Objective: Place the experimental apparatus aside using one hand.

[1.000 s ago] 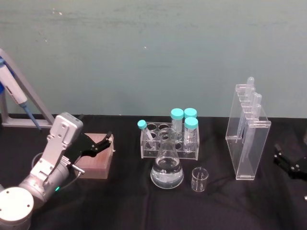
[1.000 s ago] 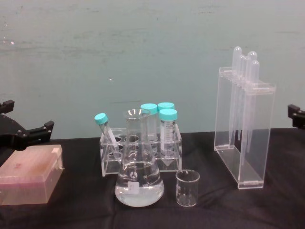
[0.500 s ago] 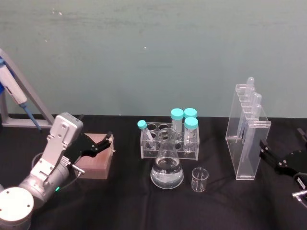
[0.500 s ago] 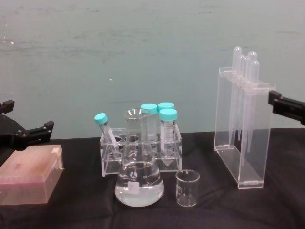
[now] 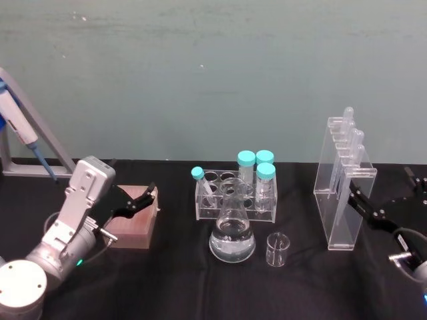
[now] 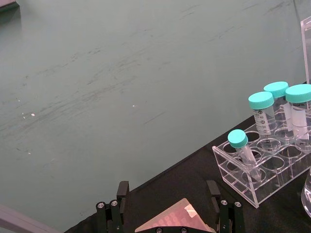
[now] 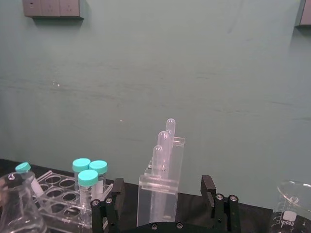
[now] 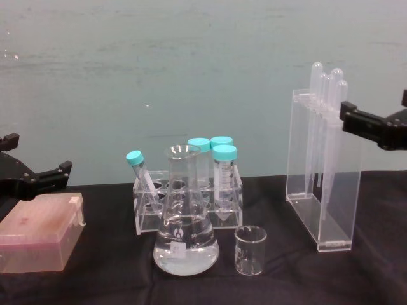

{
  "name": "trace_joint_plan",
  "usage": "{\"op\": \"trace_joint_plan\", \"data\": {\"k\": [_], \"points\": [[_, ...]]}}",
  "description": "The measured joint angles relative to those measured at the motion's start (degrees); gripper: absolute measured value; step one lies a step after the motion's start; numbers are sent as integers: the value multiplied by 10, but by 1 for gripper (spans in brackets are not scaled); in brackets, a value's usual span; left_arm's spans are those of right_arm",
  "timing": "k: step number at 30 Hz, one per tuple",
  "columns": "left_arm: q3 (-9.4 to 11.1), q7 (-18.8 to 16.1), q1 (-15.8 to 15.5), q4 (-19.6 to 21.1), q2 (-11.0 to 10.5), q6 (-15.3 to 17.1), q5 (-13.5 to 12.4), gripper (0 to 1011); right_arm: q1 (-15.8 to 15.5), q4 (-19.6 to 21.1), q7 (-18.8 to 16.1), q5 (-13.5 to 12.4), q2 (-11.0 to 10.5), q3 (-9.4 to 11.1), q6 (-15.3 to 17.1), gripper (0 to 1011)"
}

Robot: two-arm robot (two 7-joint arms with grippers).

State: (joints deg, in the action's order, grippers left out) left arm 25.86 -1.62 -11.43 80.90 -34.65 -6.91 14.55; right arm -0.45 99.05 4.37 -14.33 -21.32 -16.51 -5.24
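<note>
Right black two-finger gripper (image 5: 380,187) is wide open, holding nothing. The tall clear acrylic stand of long pipettes (image 5: 340,200) is right in front of it. The small glass beaker (image 5: 277,249) and conical glass flask (image 5: 232,237) sit farther to its left. Left gripper (image 6: 167,194) hangs open over a pink box (image 5: 133,223).

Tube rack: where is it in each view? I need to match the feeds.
Head: tube rack at centre, behind the flask.
Chest: rack left of centre, behind the flask.
Left wrist: rack past the pink box.
Right wrist: rack between flask and pipette stand.
Landmark: its leaning teal-capped tube, at one end.
</note>
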Motion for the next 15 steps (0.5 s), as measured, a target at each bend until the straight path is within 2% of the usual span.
{"op": "trace_joint_plan", "data": {"k": [8,15], "points": [[0,0,0,0,0,0,0,1000,21,-19,12,21,35,-3,10,1003],[0,0,0,0,0,0,0,1000,37,-36,14,35,55,-5,14,1003]]}}
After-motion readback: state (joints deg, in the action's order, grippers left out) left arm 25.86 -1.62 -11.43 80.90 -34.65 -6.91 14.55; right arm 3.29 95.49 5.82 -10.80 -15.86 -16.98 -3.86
